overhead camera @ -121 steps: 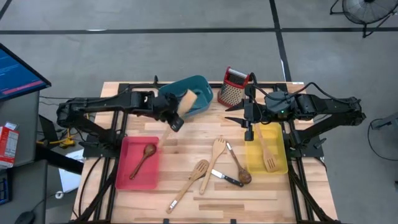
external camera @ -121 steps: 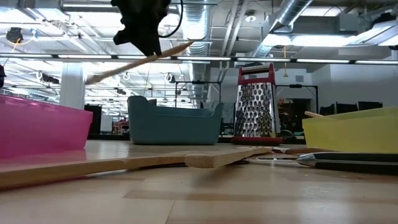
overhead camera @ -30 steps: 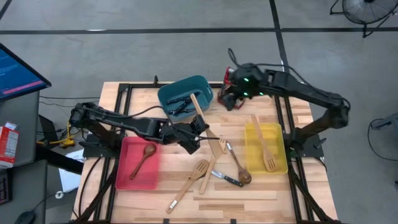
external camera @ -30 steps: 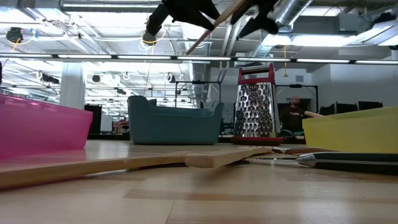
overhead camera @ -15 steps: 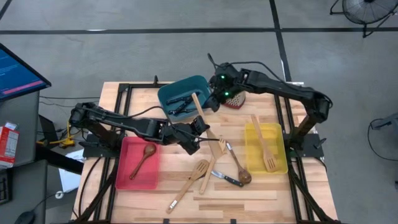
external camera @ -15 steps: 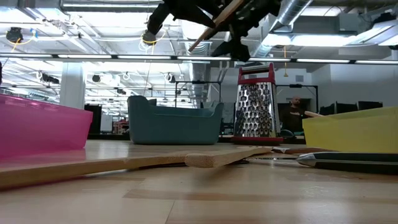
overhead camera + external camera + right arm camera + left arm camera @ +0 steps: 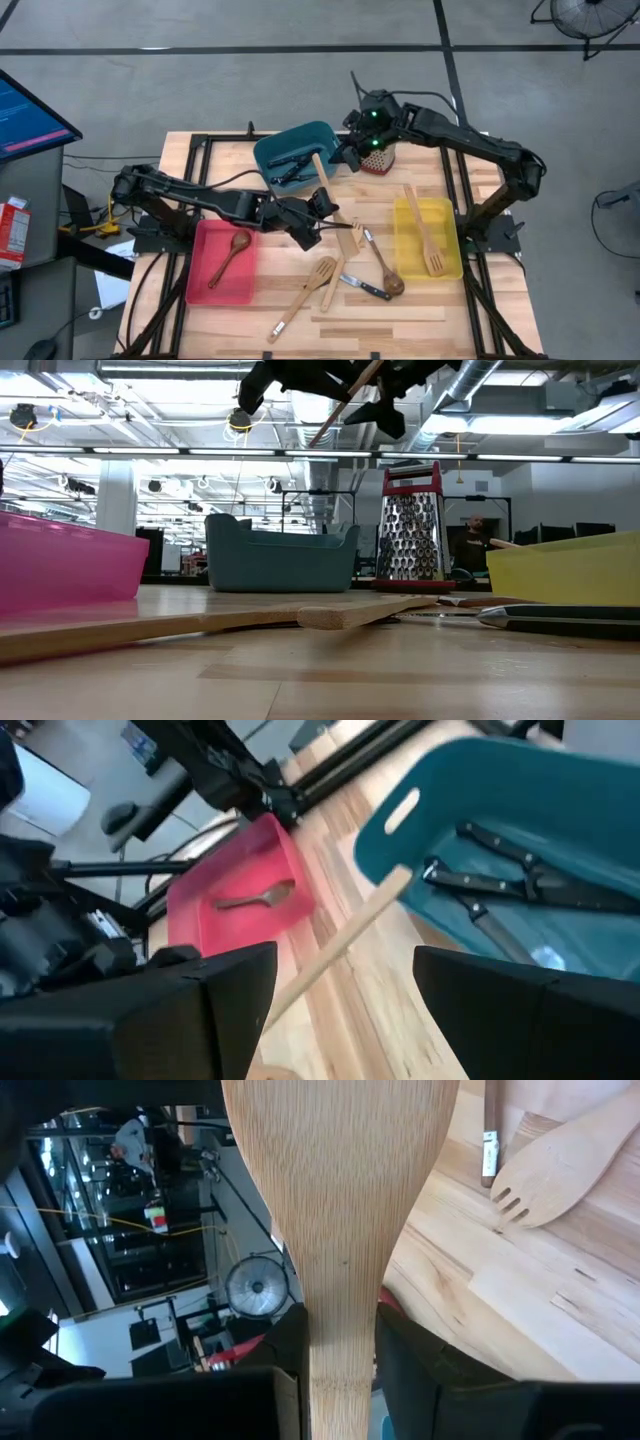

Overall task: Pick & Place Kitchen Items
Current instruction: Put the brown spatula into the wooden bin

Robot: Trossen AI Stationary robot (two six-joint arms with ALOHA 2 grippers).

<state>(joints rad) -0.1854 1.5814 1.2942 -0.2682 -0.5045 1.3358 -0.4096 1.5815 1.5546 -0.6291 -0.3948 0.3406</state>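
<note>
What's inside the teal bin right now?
The teal bin holds black-handled knives, lying flat on its floor. The right gripper hangs open at its rim, beside the wooden spatula held by the left gripper. Parts of the floor are hidden.

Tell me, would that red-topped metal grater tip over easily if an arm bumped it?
Probably fairly easily. The grater stands upright, tall for its footprint, so a knock near its red top would likely topple it. It widens toward the base, which should help a little. Being perforated sheet metal, it is probably light and may slide on the wooden table.

Pale wooden spatula (image 7: 333, 204) aloft and tilted, more wooden utensils (image 7: 345, 262) scattered flat on the table.
</note>
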